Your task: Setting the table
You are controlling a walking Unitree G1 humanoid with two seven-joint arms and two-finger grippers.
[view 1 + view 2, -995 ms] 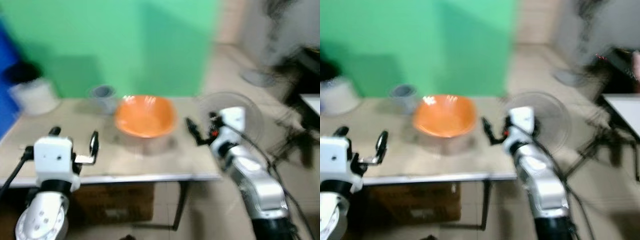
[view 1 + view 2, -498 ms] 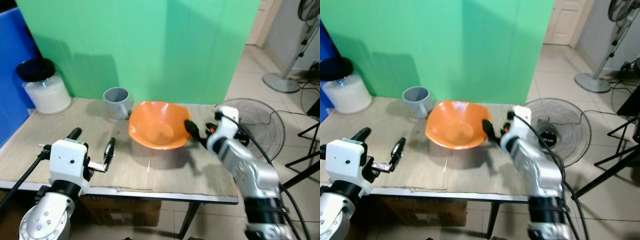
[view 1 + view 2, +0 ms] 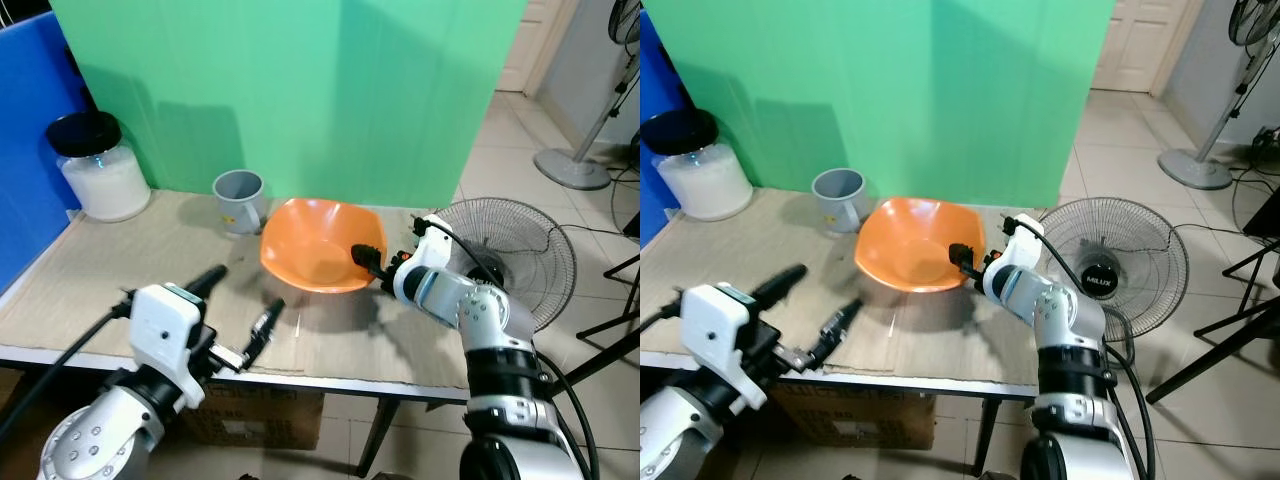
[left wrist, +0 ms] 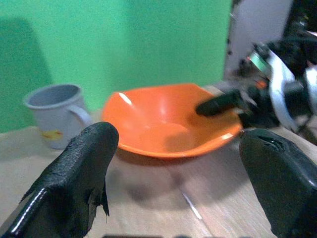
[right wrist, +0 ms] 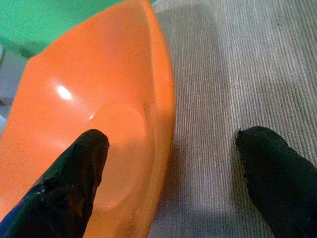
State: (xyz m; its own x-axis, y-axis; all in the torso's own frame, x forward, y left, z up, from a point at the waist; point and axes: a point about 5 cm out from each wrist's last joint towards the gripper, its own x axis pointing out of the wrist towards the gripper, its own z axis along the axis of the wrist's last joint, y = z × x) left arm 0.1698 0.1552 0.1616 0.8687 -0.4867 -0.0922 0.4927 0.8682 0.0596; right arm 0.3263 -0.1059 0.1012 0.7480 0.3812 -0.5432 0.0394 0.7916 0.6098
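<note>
Closest in, the left end effector hovers over the front edge of the table, its two black fingers spread wide with nothing between them, pointing toward the bowl. Just beyond, the orange bowl sits near the middle of the table on the pale cloth covering. And there's the right end effector at the bowl's right rim: fingers parted and released, one finger reaching in over the bowl's inside, the other outside above the cloth, so the rim lies between them without being clamped. Behind the bowl and to its left, a grey mug stands upright, near the bowl but not touching it. Farther left, at the back corner, a clear jar with a black lid holds something white. A green screen rises behind the table, and a floor fan stands beside the table's right end.
</note>
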